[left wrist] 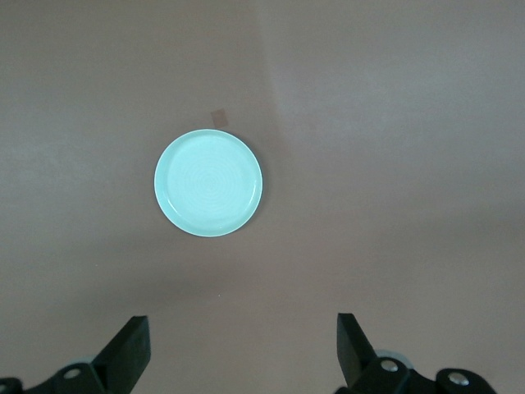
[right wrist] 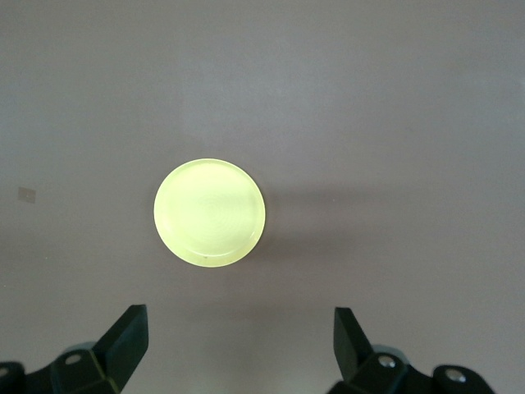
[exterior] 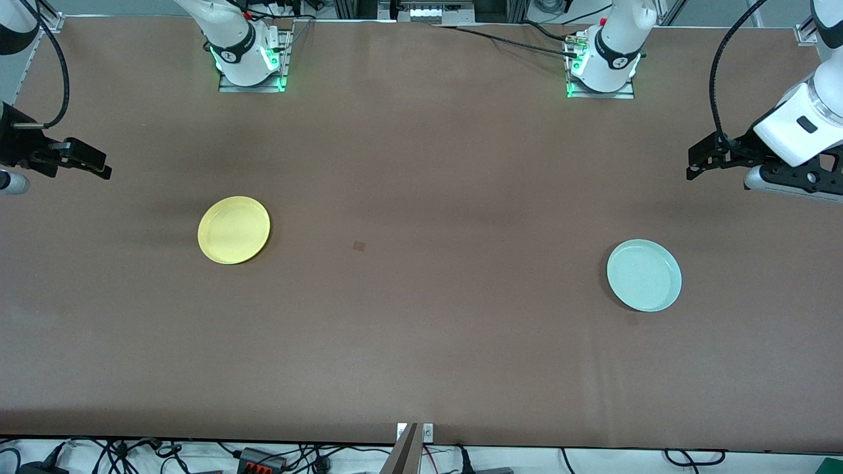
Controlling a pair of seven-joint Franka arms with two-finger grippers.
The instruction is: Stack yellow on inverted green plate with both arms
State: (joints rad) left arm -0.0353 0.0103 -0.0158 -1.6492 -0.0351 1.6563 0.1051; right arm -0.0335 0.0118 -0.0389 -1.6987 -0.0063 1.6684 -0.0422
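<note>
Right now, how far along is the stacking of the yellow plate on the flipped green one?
Nothing looks done yet. The green plate lies rim up, not inverted, toward the left arm's end of the table; the yellow plate lies apart toward the right arm's end. In hand: nothing. The left hand and right hand are open and empty above the table. Left: flip green, then set yellow on it.

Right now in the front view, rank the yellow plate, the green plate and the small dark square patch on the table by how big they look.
1. green plate and yellow plate: they look about alike, so I won't rank one over the other.
2. small dark square patch: clearly the smallest.
</note>
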